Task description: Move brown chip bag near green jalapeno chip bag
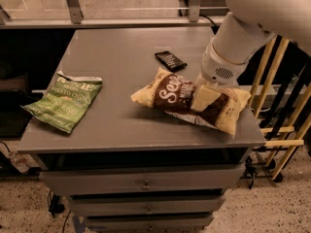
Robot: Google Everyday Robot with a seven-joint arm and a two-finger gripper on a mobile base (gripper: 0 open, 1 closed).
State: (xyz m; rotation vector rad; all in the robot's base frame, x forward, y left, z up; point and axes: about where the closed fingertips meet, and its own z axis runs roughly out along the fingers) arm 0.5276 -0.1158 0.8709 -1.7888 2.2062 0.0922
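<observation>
The brown chip bag (175, 97) lies on its side at the right front of the grey table (121, 52), with cream-yellow ends and a dark brown centre with white script. My gripper (206, 98) hangs from the white arm (233, 42) and is down on the right half of the bag, touching its top face. The green jalapeno chip bag (65, 103) lies flat at the table's left front edge, well apart from the brown bag.
A small flat black packet (170, 60) lies behind the brown bag. The table has drawers (146, 183) below its front edge. A yellow wooden rack (279, 106) stands close to the right of the table. A dark gap lies to the left.
</observation>
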